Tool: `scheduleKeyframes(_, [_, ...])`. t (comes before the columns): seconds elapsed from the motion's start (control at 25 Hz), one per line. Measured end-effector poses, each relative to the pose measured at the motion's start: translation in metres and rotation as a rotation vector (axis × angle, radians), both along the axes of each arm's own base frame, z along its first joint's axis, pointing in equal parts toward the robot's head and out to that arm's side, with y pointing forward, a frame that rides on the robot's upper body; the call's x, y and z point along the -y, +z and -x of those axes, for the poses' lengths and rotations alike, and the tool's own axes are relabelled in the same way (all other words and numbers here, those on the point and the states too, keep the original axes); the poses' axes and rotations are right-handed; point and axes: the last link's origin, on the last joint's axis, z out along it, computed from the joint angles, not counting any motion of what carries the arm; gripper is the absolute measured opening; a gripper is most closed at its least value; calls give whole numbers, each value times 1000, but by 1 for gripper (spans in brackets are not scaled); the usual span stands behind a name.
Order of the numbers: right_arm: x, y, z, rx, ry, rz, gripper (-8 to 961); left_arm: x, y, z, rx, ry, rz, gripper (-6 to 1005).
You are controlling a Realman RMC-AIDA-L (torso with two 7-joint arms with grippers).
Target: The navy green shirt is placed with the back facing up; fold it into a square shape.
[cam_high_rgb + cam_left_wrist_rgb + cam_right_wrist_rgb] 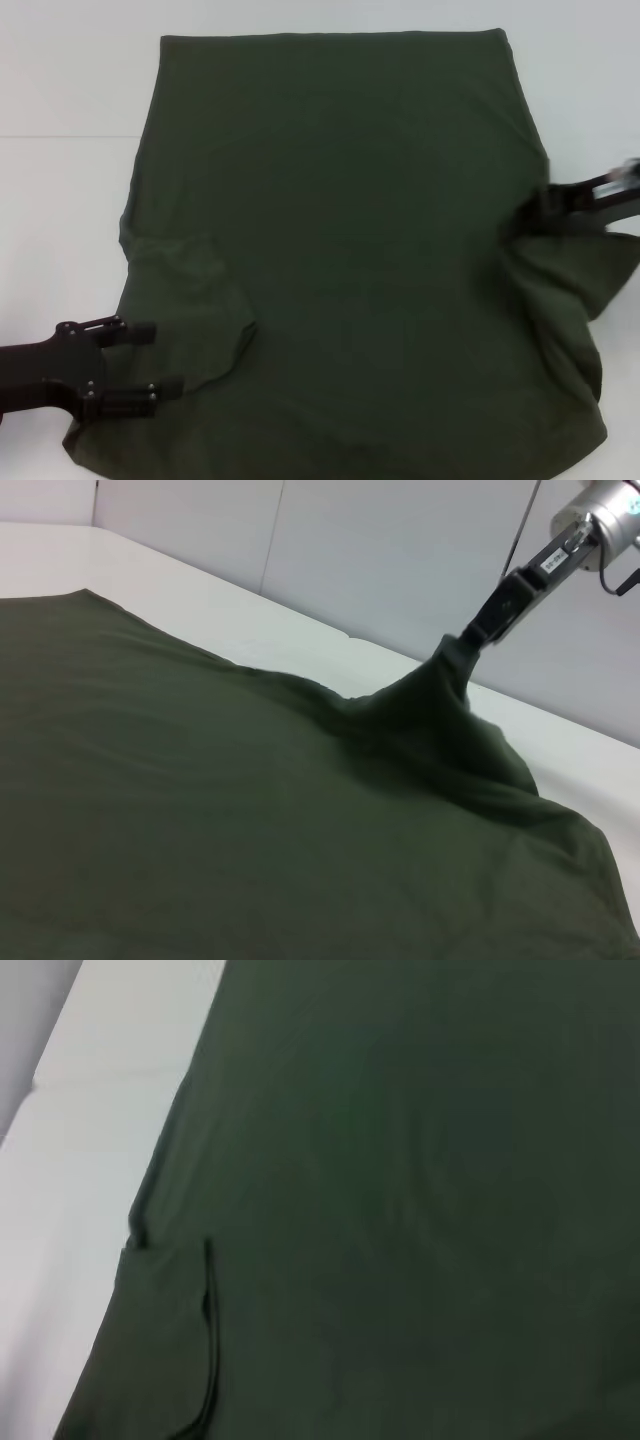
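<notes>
The navy green shirt (pixel 360 230) lies spread back up on the white table, filling most of the head view. Its left sleeve (pixel 195 305) is folded inward onto the body. My left gripper (pixel 165 358) is open at the shirt's near left edge, with nothing between its fingers. My right gripper (pixel 528 215) is shut on the cloth at the right sleeve. The left wrist view shows that right gripper (pixel 478 632) pulling the fabric (pixel 200 810) up into a peak. In the right wrist view I see the shirt (pixel 420 1160) with the folded sleeve (pixel 165 1340).
Bare white table (pixel 70 180) shows to the left of the shirt and at the back. A pale wall (pixel 400 560) rises behind the table's far edge. The shirt's shoulder end reaches the bottom of the head view.
</notes>
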Motion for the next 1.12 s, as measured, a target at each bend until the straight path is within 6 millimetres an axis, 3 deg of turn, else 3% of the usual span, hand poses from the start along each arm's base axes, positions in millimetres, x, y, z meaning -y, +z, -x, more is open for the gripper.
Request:
scheduleKeyframes(0.24, [-4,-22,16,26,43,47,4,0,0,0,0,0,0,887])
scheduleKeyframes(0.68, [-4,-26,20,21,51,61,16,0,-1,0,2,3,1,888])
scheduleKeyframes(1.12, [-2,-25,29,-125,69,57,216,-1,-2,1,-1,8,-3,887])
